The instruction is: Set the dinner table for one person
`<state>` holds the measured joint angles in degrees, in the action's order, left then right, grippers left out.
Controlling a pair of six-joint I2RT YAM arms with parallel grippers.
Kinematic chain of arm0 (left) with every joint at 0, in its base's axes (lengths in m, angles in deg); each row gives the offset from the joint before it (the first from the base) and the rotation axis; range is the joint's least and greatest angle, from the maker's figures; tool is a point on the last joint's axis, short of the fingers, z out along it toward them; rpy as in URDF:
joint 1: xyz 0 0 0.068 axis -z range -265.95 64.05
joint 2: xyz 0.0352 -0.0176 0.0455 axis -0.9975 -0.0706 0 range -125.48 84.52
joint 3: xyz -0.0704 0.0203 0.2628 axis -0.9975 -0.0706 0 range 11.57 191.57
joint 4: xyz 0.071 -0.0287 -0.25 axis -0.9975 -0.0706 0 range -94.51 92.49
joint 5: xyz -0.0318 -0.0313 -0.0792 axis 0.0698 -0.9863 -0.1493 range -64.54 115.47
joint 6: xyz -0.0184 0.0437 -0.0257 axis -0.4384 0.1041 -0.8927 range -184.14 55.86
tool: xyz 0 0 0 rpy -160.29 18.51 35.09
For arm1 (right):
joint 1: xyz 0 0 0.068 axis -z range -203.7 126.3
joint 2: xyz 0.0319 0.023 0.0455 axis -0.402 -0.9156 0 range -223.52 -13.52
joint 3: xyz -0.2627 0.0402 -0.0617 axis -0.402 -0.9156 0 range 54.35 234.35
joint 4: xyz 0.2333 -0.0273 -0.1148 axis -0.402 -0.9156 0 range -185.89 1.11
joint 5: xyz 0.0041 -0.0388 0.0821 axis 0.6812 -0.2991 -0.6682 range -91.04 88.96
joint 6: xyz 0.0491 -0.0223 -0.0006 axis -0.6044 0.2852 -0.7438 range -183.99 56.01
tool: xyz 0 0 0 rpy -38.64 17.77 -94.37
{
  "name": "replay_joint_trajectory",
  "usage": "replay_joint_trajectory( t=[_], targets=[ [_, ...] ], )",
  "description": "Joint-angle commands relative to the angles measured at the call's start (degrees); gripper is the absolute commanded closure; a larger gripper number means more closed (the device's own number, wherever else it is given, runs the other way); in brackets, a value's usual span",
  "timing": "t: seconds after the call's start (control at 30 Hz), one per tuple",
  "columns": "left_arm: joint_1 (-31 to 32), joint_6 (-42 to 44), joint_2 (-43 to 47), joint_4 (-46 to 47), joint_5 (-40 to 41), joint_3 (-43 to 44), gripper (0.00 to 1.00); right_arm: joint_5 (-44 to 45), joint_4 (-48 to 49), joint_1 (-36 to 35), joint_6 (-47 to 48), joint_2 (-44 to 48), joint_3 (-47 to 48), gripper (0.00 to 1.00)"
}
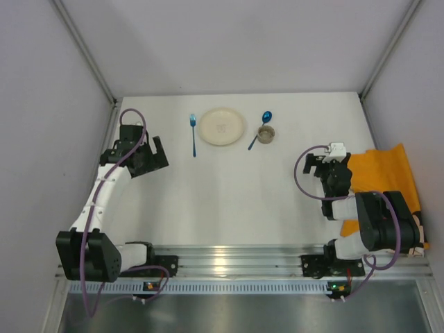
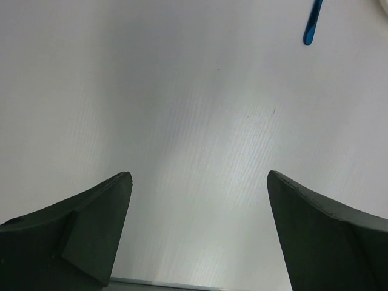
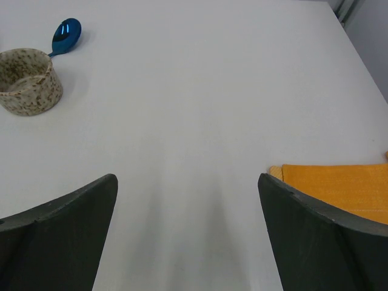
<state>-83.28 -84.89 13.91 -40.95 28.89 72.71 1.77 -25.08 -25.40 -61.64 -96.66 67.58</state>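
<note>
The white dinner table [image 1: 229, 194] carries a cream plate [image 1: 222, 126] at the back centre. A blue fork [image 1: 193, 134] lies left of the plate; its handle end shows in the left wrist view [image 2: 312, 24]. A blue spoon [image 1: 262, 128] lies right of the plate, next to a speckled cup [image 1: 266, 134]. The cup [image 3: 27, 82] and spoon bowl [image 3: 65, 33] also show in the right wrist view. My left gripper [image 1: 156, 156] [image 2: 199, 182] is open and empty over bare table, left of the fork. My right gripper [image 1: 327, 166] [image 3: 187, 182] is open and empty beside the placemat.
An orange cloth placemat [image 1: 388, 187] lies at the table's right edge, partly under my right arm; its corner shows in the right wrist view [image 3: 339, 188]. Grey walls close in the table on the left, back and right.
</note>
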Motion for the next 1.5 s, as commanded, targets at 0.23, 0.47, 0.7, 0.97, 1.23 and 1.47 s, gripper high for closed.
replay_joint_trajectory(
  t=[0.23,0.47,0.7,0.97,1.23,1.47],
  targets=[
    [-0.04,-4.48,7.85,-4.63,-5.44,-0.68,0.01,-0.35,2.28,0.82,-0.85,-0.01,1.79,0.00],
    [-0.04,-4.91,7.24,-4.28,1.34,0.73,0.02,15.92,-23.34,-6.65,-0.84,14.87,9.24,0.00],
    [1.89,-5.53,3.82,-3.93,-0.69,3.10,0.01,17.39,-67.62,0.54,-23.89,19.68,31.39,0.00],
    [2.60,-7.19,4.60,-1.04,-5.87,-0.06,0.01,29.12,-89.91,11.80,-22.92,8.53,40.21,0.00],
    [2.60,-8.51,7.59,-0.24,-5.97,-2.34,0.02,20.58,-96.34,14.08,-24.06,-6.86,42.84,0.00],
    [2.60,-8.34,9.09,-1.03,-4.56,-3.84,0.01,21.71,-96.33,14.79,-24.58,-14.16,43.54,0.03]
  ],
)
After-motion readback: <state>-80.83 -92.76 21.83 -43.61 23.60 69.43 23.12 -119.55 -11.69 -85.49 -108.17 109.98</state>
